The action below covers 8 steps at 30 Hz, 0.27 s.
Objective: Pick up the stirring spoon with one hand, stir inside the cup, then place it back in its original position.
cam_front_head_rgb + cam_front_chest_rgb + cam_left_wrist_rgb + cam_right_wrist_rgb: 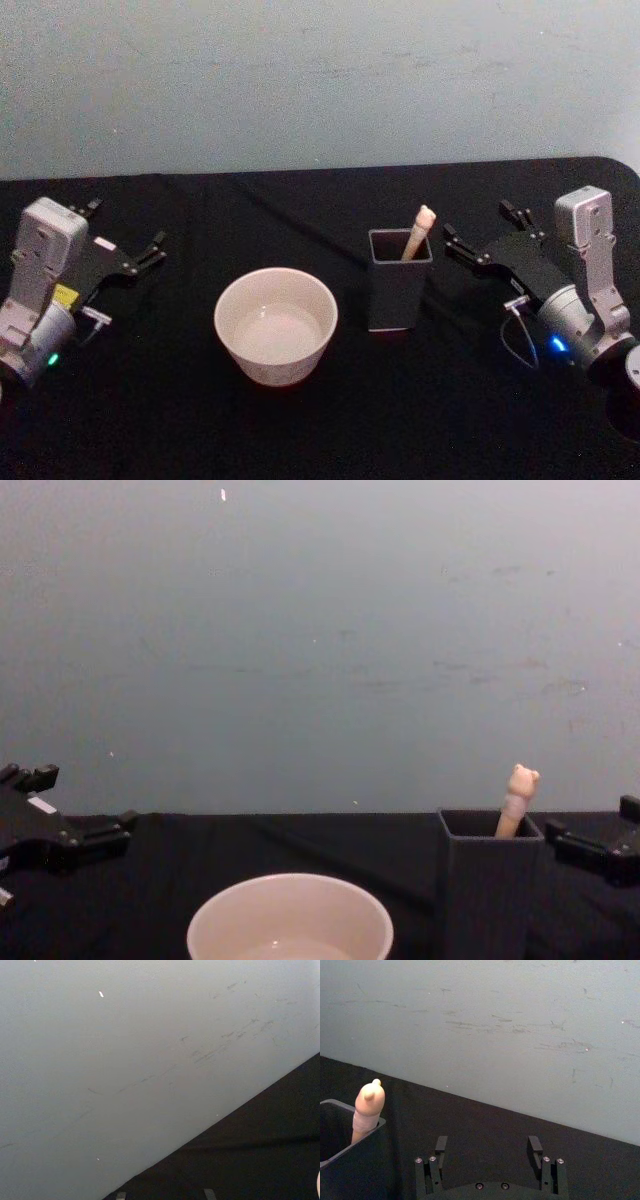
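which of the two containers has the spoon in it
The dark square holder, to the right of the cup. The spoon leans in it, handle end up; the round cream cup holds no spoon.

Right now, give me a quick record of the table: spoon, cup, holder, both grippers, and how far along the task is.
spoon: standing in the holder, handle leaning on its right rim
holder: upright, right of the cup, apart from it
cup: upright, no spoon inside
right gripper: open, beside the holder, not touching it
left gripper: open, far left, idle
stage: spoon not yet picked up
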Tool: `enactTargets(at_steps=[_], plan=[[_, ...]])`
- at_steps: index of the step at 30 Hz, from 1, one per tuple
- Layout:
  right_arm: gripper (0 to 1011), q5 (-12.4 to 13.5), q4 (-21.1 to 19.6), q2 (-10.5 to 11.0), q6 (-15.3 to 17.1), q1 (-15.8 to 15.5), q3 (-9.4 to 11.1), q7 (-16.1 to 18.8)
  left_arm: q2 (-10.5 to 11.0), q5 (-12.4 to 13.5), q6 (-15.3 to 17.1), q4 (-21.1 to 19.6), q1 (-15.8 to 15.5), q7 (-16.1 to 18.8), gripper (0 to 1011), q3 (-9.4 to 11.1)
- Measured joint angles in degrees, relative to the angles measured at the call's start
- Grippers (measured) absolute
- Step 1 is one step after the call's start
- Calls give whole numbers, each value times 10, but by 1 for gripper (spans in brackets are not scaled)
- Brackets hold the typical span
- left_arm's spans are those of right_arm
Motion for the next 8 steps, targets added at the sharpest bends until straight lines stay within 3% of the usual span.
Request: enactTargets(at_steps=[8], plan=[[1000,0,0,0,0,0,0,0,0,0,0,0,0,0,1001,0]])
